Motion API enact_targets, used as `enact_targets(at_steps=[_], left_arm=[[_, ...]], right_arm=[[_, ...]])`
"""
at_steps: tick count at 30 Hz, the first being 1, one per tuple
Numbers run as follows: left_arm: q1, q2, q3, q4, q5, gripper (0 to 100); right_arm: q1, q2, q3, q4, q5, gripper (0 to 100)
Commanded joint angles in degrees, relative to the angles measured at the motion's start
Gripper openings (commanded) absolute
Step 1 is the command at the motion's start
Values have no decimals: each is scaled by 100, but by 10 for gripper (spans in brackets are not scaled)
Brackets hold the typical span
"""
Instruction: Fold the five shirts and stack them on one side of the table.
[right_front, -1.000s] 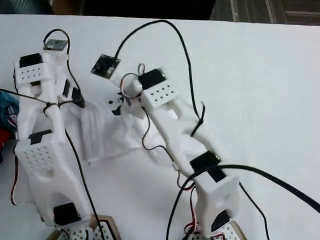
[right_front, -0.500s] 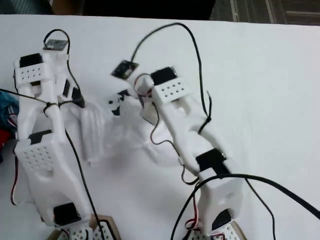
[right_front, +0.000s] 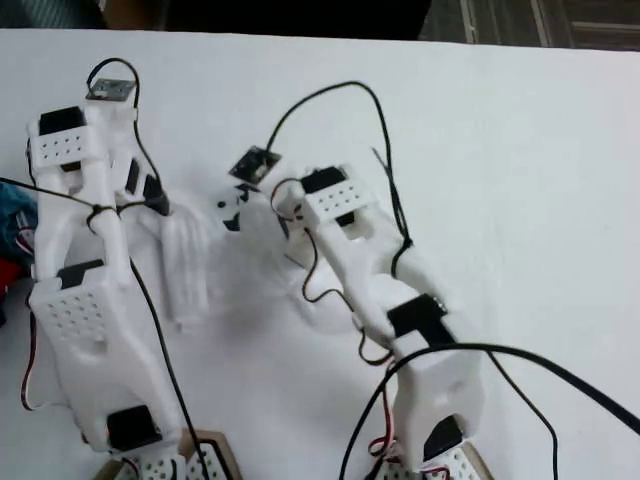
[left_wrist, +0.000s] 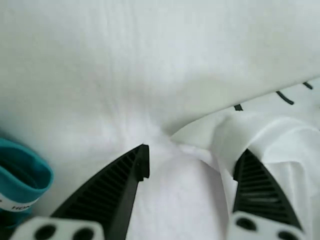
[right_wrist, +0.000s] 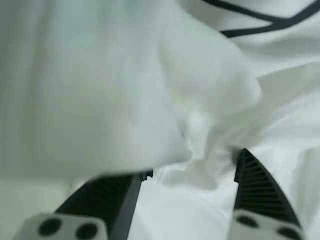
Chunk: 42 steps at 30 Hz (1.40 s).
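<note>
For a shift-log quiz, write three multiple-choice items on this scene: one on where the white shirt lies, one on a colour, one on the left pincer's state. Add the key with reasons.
1. The white fabric shirt with black print lies:
A) between the white plastic left arm and right arm
B) on the floor
C) inside a box

2. The bunched cloth beside the black ribbed left pincer is:
A) yellow
B) teal
C) black

3. The left pincer is:
A) shut on the shirt
B) shut, empty
C) open

Key:
1 A, the high view shows it spread between them.
2 B, the left wrist view shows teal.
3 C, its jaws stand apart over the shirt.
</note>
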Motion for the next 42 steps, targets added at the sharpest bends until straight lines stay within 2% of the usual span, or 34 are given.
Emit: enact_targets(at_steps=[1,4,9,19,25,28,35,39,42], left_arm=[[-62,-35,-215,35,-35,293],[-62,-35,-215,35,-35,293],[-62,-35,-215,35,-35,293],[-62,-35,-215,70,-35,293],[-26,-35,-215,79,-35,293],[-18,-35,-215,79,-35,293],[35,-35,-215,70,-35,293],[35,-35,-215,70,-35,293],[35,-35,-215,70,-44,293]], right_arm=[[-48,136,9,-171,-44,265],[-48,180,-62,-180,-53,211],[31,171,-448,-57,-510,11],[101,-40,-2215,1490,-571,20],[418,-567,-3077,2237,-563,23],[602,-497,-2927,2193,-563,23],[1024,444,-2637,1367,-554,26],[945,743,-2637,1288,-554,96],[884,760,-2637,1288,-554,70]])
